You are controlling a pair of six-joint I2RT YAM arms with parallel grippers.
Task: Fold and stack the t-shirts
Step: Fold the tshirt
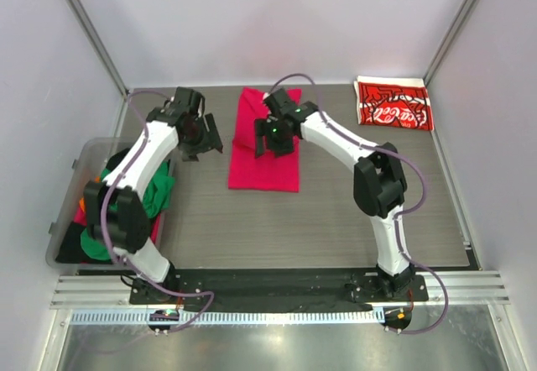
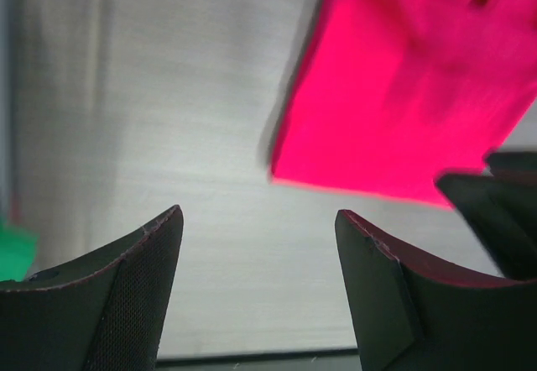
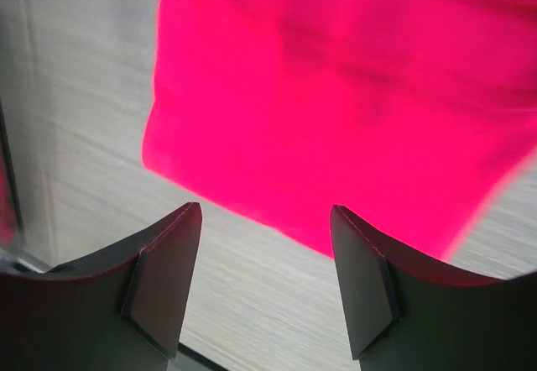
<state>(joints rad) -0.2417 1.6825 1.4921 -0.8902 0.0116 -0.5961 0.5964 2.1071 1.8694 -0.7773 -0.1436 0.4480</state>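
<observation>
The pink t-shirt is plain bright pinkish red. Far to its right, the red t-shirt has white writing and a white edge. The table under it is grey with thin stripes. Left of it, green cloth lies in a see-through bin.

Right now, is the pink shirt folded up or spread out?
Folded. The pink shirt lies flat on the table as a long neat rectangle, with no sleeves sticking out.
</observation>
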